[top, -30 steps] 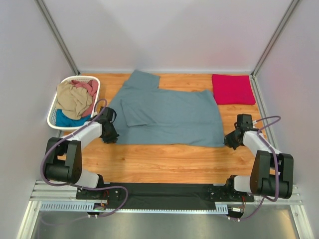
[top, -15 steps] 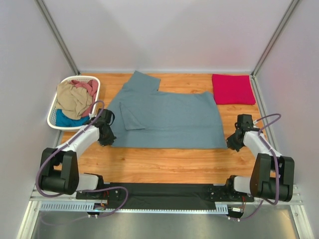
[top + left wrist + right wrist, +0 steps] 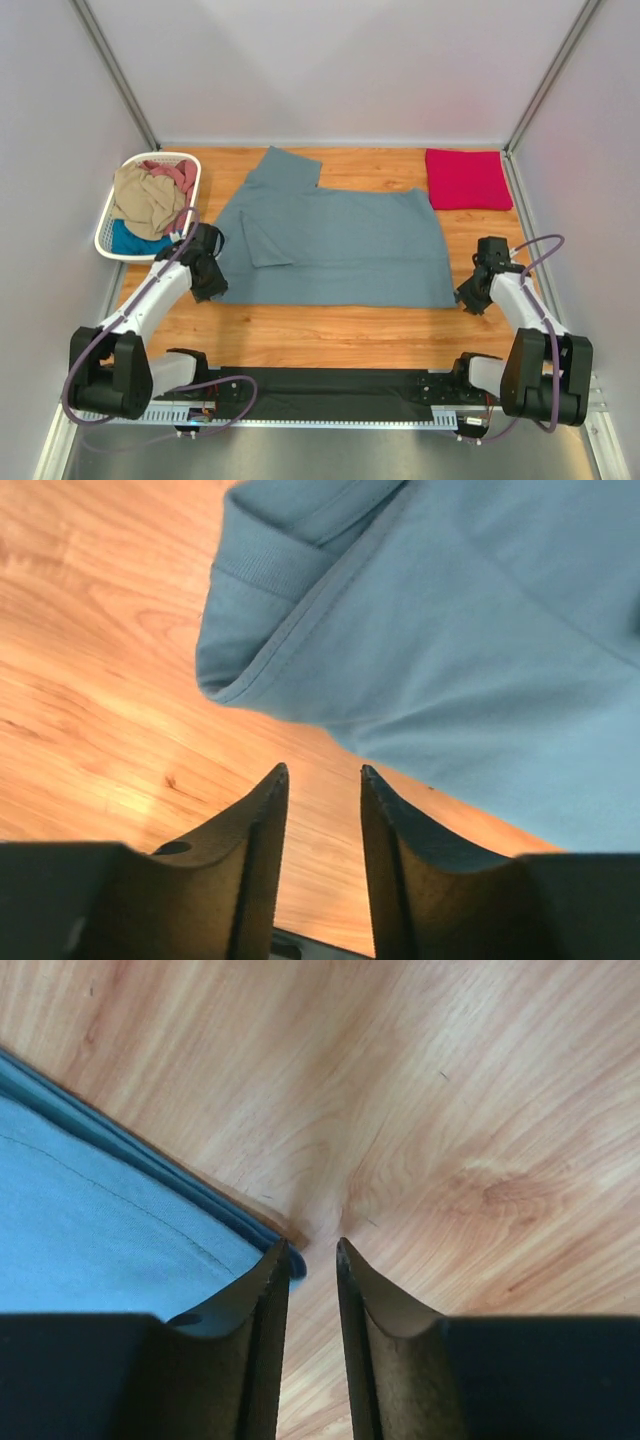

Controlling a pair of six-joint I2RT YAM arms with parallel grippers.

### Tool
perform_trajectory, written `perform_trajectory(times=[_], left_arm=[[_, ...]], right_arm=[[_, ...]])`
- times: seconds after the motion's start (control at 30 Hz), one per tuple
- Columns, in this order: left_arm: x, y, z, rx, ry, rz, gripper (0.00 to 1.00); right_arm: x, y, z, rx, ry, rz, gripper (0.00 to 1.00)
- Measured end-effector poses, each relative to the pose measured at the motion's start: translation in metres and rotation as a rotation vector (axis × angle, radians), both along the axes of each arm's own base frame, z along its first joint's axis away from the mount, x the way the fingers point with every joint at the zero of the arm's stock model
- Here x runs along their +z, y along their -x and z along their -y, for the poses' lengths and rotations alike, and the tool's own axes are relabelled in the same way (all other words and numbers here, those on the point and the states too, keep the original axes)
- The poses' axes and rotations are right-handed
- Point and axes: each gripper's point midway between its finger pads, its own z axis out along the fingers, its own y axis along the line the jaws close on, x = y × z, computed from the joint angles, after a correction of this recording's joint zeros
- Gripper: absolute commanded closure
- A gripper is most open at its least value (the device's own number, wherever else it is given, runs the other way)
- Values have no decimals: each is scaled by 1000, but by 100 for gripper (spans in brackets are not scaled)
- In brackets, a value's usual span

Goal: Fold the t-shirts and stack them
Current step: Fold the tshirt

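A large slate grey-blue t-shirt (image 3: 335, 245) lies spread on the wooden table, one sleeve folded over near its left side. My left gripper (image 3: 212, 283) sits at the shirt's near left corner, jaws open, bare wood between them; the shirt's folded edge (image 3: 300, 600) lies just ahead. My right gripper (image 3: 468, 297) is at the near right corner, jaws slightly open and empty, the hem corner (image 3: 150, 1230) beside the left finger. A folded crimson-pink t-shirt (image 3: 466, 179) lies at the far right. Tan (image 3: 145, 198), dusty-pink (image 3: 178, 174) and bright-blue (image 3: 135, 240) t-shirts fill the basket.
The white slatted laundry basket (image 3: 103, 238) stands at the far left edge of the table. Grey enclosure walls surround the table (image 3: 330, 330). A black rail with the arm bases runs along the near edge.
Both grippers pulled the grey-blue shirt's near edge toward the arm bases, then opened and let go of its corners. The shirt now lies flatter and closer.
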Motion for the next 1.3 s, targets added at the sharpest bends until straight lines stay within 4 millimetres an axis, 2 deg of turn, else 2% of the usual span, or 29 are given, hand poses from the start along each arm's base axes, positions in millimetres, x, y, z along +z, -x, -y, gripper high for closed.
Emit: perform_trajectory(times=[0.1, 0.27, 0.37, 0.5, 0.63, 0.8, 1.0, 1.13, 1.3], left_arm=[[22, -12, 5, -21, 24, 79, 51], [66, -52, 32, -114, 154, 277, 51], [74, -75, 44, -153, 189, 283, 51], [59, -102, 53, -179, 208, 228, 51], [38, -112, 59, -187, 225, 170, 52], [15, -119, 64, -194, 244, 116, 53], [-11, -120, 67, -197, 256, 57, 57], [-21, -120, 70, -206, 266, 34, 60], [-20, -128, 76, -225, 271, 44, 63]], right_arm=[[11, 0, -1, 13, -3, 20, 61], [47, -17, -12, 67, -42, 171, 56], [65, -27, -26, 139, -95, 262, 52], [80, -34, -42, 221, -152, 332, 52], [94, -41, -50, 275, -176, 374, 53], [106, -50, -53, 305, -182, 422, 53], [108, -53, -55, 313, -187, 433, 53], [109, -54, -54, 314, -185, 438, 53], [109, -55, -53, 319, -176, 443, 53]])
